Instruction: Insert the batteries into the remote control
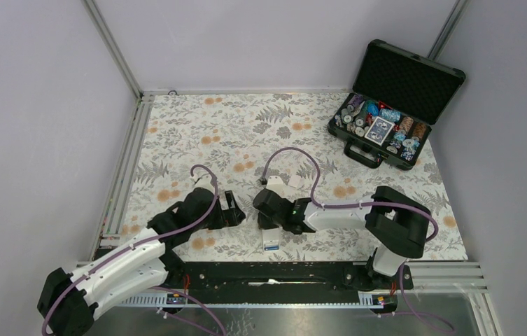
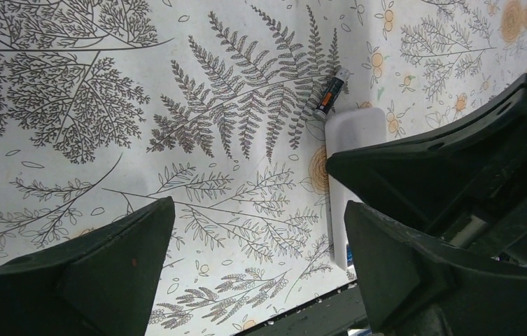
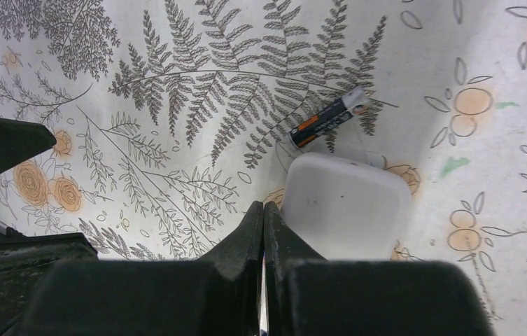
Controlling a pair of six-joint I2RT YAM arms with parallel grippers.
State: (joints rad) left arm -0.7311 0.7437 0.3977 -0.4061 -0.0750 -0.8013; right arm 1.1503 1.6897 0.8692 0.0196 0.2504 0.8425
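The white remote control (image 1: 271,236) lies near the table's front edge, plain back up. It also shows in the left wrist view (image 2: 353,133) and the right wrist view (image 3: 348,204). A blue cell (image 1: 271,246) shows at its near end (image 2: 349,255). A black and orange battery (image 3: 327,117) lies on the cloth just past the remote's far end (image 2: 331,92). My right gripper (image 1: 269,222) is shut, its tips (image 3: 264,210) low over the remote's left edge. My left gripper (image 1: 232,208) is open and empty (image 2: 259,206), left of the remote.
An open black case (image 1: 395,105) with poker chips and cards stands at the back right. A small white piece (image 1: 295,180) lies beyond the right gripper. The black rail (image 1: 281,273) runs along the front edge, close to the remote.
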